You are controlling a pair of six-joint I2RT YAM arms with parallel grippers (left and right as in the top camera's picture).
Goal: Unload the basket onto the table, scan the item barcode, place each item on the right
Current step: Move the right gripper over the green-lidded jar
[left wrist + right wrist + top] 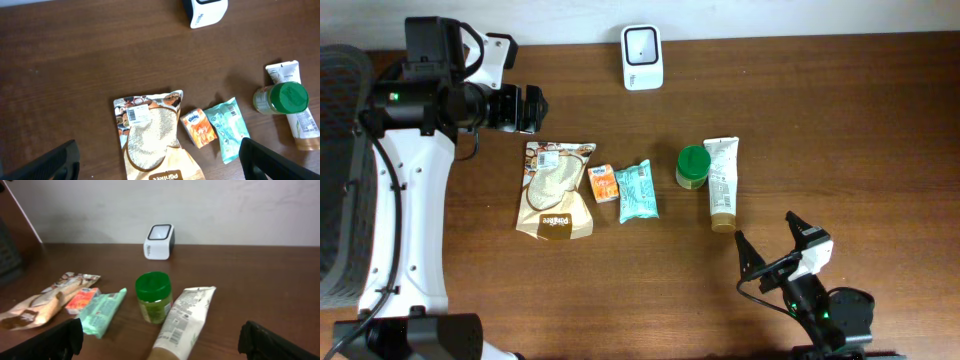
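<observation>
Currently found left gripper [536, 108] and right gripper [772, 243] spread wide, empty. Noted tube [722, 183] beside green-lidded jar [693, 166], possibly touching, well apart from scanner [642, 57]. Judged jar liable to topple if tube grabbed carelessly.

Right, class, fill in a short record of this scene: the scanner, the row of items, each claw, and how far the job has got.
scanner: white scanner, behind the row, untouched
row, left to right overhead: crumb bag, orange pack, teal pack, green-lidded jar, tube
left claw: open, empty, past the bag's far end
right claw: open, empty, near the tube's cap end
progress: nothing picked up yet
</observation>
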